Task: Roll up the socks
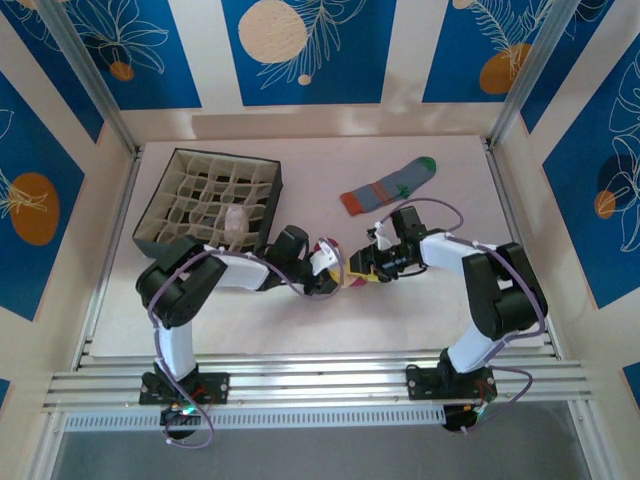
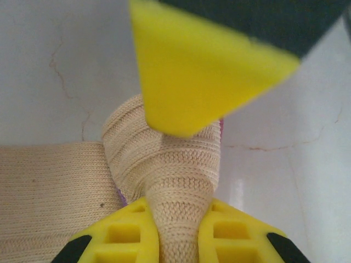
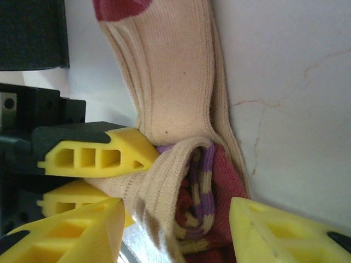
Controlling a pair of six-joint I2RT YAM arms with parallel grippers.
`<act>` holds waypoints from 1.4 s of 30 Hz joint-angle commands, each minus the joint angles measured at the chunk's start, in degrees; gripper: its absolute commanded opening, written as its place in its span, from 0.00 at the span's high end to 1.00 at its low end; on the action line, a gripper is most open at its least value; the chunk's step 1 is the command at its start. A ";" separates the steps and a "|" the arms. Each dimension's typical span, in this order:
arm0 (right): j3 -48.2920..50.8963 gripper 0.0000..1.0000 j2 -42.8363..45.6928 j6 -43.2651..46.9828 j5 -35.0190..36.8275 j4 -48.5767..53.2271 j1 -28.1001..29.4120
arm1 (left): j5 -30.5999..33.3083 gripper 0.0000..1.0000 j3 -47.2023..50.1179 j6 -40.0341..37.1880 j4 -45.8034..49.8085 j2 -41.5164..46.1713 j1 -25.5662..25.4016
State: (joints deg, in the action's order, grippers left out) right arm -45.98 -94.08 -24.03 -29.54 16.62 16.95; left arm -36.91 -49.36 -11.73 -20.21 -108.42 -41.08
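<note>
Nearest the arm bases, at the middle of the surface (image 1: 320, 320), both end effectors meet over the peach sock (image 3: 170, 82). The left end effector (image 2: 178, 241) is closed tight on a pinched fold of that sock, with fabric filling the gap between its fingers. The right end effector (image 3: 178, 219) stands roughly half open. Its fingers straddle the rolled end, where maroon and purple stripes are tucked inside, and it clamps nothing. The rest of the peach sock runs out flat toward 12 o'clock in the right wrist view, so this roll is judged only partly formed. Further out, at about 1 o'clock from the meeting point, the grey-blue sock (image 1: 390, 185) lies flat and unrolled, close beside the right arm and evidently not yet handled. Farthest, at about 10 o'clock, sits a divided organiser box (image 1: 165, 215). One of its near cells holds a pale bundle, judged to be the white sock (image 1: 235, 222), already rolled and stowed. Assessment: one sock appears finished, one is in mid-roll, and one remains untouched. Whether the peach roll will hold its shape cannot be told.
</note>
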 commanded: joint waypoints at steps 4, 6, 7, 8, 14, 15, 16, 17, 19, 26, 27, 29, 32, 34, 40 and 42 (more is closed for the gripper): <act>-3.18 0.55 -4.57 1.53 -1.68 0.53 0.26 | -4.67 1.00 -0.55 6.69 7.52 -4.68 1.76; -4.00 0.61 -6.64 1.01 -1.45 1.28 0.23 | -4.51 1.00 -0.86 6.73 7.94 -5.11 1.79; -4.24 0.63 -7.27 0.87 -1.76 1.34 0.28 | -4.13 1.00 -0.91 6.72 8.35 -5.22 1.81; -4.45 0.66 -7.89 0.56 -2.12 1.39 0.40 | -3.59 0.97 -0.98 6.72 8.66 -5.22 1.81; -5.53 0.87 -9.10 0.88 0.19 3.83 1.83 | 0.83 0.74 -0.28 4.68 11.18 -1.22 1.71; -5.59 0.89 -9.11 0.97 0.51 4.22 2.02 | 1.57 0.71 0.02 3.97 11.33 -0.04 1.70; -5.68 0.91 -9.01 1.13 0.86 4.59 2.19 | 1.89 0.70 0.22 3.31 11.40 1.08 1.55; -5.94 0.92 -9.17 1.26 1.26 5.09 2.39 | 2.41 0.69 0.40 2.58 11.54 2.33 1.56; -6.64 0.94 -9.40 1.56 2.94 6.61 2.81 | 3.61 0.66 0.59 1.08 12.10 4.59 1.44; -8.68 0.97 -10.33 1.70 6.31 10.15 4.87 | 8.26 0.59 0.61 -7.12 15.45 14.15 1.40; -9.08 0.97 -10.48 1.64 6.50 10.64 5.11 | 8.79 0.58 0.75 -8.49 15.39 15.61 1.38; -9.71 0.97 -10.81 1.58 6.67 11.19 5.45 | 10.59 0.57 1.69 -10.39 14.39 18.03 1.31; -10.66 0.97 -11.26 1.41 6.97 12.11 6.16 | 15.77 0.57 4.39 -13.37 10.57 21.39 0.04; -11.27 0.97 -11.47 1.21 7.42 12.77 6.60 | 20.90 0.56 5.86 -16.19 8.69 22.76 -2.32; -12.93 0.97 -12.25 0.65 8.22 14.65 7.57 | 35.47 0.55 6.29 -24.18 7.64 20.80 -10.23; -13.24 0.97 -12.51 0.16 8.65 15.01 7.68 | 36.96 0.58 6.53 -23.63 6.64 19.22 -11.19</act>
State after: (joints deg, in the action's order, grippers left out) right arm -59.27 -104.38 -23.31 -24.88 27.33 23.92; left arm -7.22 -43.68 -31.99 -11.60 -87.24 -51.40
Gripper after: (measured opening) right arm 0.056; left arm 0.430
